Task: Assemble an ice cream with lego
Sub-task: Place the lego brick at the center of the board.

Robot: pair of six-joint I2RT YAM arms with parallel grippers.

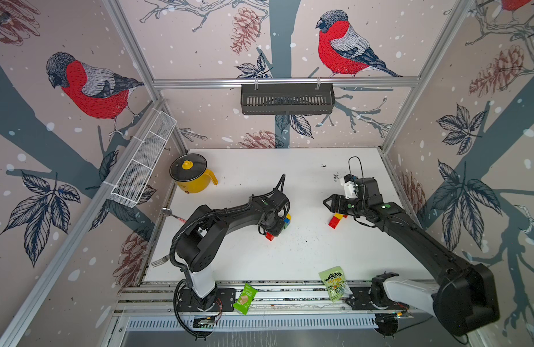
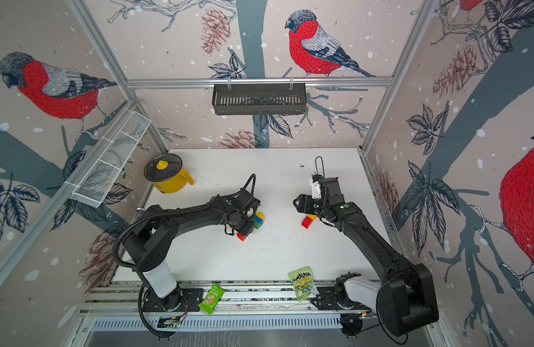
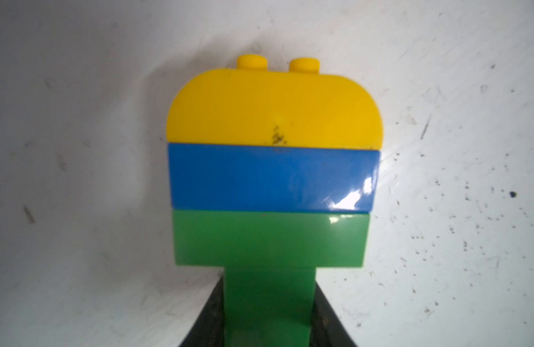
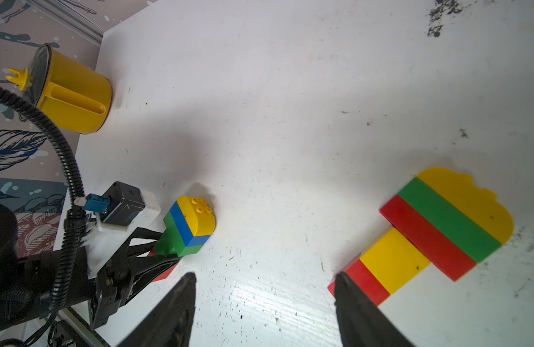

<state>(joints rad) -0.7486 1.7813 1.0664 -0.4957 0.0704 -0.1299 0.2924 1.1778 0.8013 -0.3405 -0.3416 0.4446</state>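
Left wrist view: the left pincer (image 3: 268,281) has its jaws flanking the narrow green stem (image 3: 268,303) of a lego ice cream (image 3: 273,168), close against both sides; whether they press on it or only stand beside it I cannot tell. This ice cream lies sideways, low over the desk (image 1: 289,258), well apart from the yellow pot (image 1: 193,180) and nearer the arms' bases than the pot is. A second lego ice cream (image 4: 446,222) lies flat, farther again from the pot. The right pincer (image 4: 264,275) hangs over its red foot end, jaws wide apart and empty.

The first ice cream looks complete, so the step is probably setting it down. To do that well, spread the jaws evenly, then back straight off along the stem, so that nothing twists or levers a studded joint apart.

The bricks are hard, glossy plastic with crisp edges. The blue brick (image 3: 271,177) throws a glare. The yellow cap (image 3: 274,108) is rounded at the shoulders, carries round studs and has a small dark smudge. The desk is matt white, scratched and speckled with black crumbs
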